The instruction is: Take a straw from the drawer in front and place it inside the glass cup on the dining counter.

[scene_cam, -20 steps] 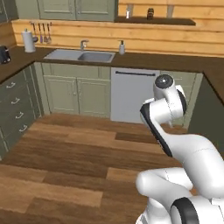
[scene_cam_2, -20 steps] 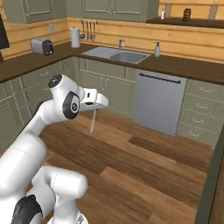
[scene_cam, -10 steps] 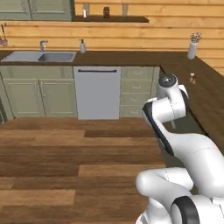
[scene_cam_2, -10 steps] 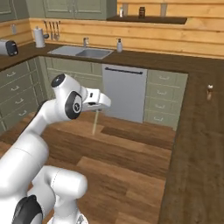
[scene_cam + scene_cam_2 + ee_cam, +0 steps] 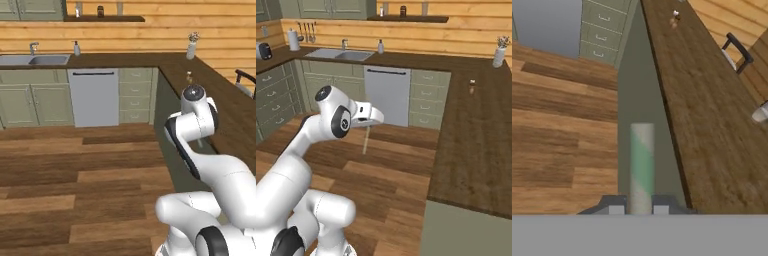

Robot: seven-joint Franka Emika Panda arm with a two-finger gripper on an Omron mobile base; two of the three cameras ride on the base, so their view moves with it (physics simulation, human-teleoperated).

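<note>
My gripper (image 5: 374, 118) is shut on the straw (image 5: 366, 140), a thin pale stick that hangs down over the wood floor. In the hand view the straw (image 5: 642, 165) rises between my two dark fingertips (image 5: 614, 206), with the gripper (image 5: 639, 207) just left of the dining counter's edge. The dining counter (image 5: 225, 107) (image 5: 476, 135) (image 5: 707, 115) is long, dark brown, on a sage-green base. A small pale clear cylinder (image 5: 760, 114), cut off by the right edge, looks like the glass cup. The wide drawer is out of view.
A small brownish jar (image 5: 189, 76) (image 5: 472, 85) and a white vase with flowers (image 5: 191, 47) (image 5: 499, 52) stand far along the counter. A dark chair (image 5: 737, 49) sits behind the counter. A dishwasher (image 5: 94, 97), narrow drawers and a sink line the back wall.
The whole picture has slid left: the base has turned right, bringing the dining counter into view. The arm's pose and its hold on the straw are unchanged.
</note>
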